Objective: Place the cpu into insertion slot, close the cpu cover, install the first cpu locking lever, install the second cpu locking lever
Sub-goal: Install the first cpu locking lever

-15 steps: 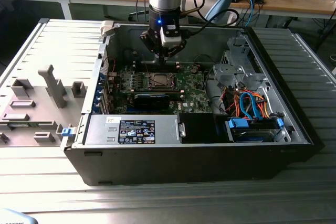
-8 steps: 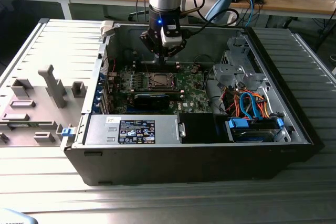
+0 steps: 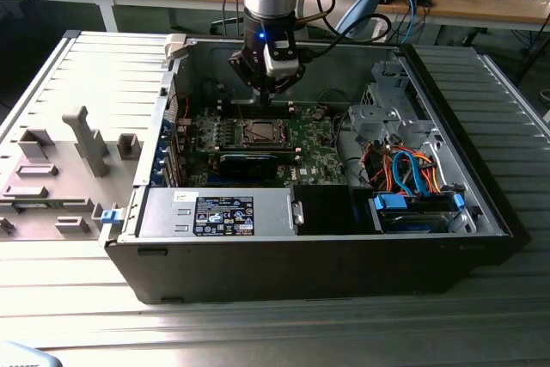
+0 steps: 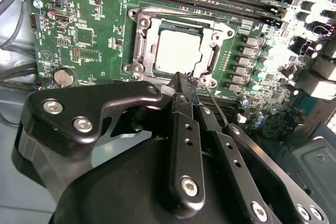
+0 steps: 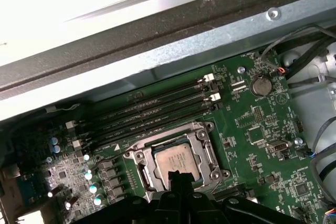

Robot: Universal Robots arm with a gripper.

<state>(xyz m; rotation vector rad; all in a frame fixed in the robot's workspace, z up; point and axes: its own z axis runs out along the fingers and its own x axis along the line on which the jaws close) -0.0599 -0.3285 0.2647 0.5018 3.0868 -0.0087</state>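
Second wrist view: closed, empty gripper (image 4: 184,80) hovers at the seated cpu (image 4: 178,52)'s six o'clock edge, cpu cover (image 4: 140,45) down, probably working a lever.

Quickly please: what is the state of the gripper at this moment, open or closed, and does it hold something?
Gripper: closed, fingertips together, holding nothing, at the edge of the cpu cover, which lies over the cpu.

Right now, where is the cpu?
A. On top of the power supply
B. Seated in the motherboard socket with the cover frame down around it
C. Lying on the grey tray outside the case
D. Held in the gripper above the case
B: in both wrist views the cpu lies flat in the socket, the cpu cover framing it, with the gripper at the socket's edge.
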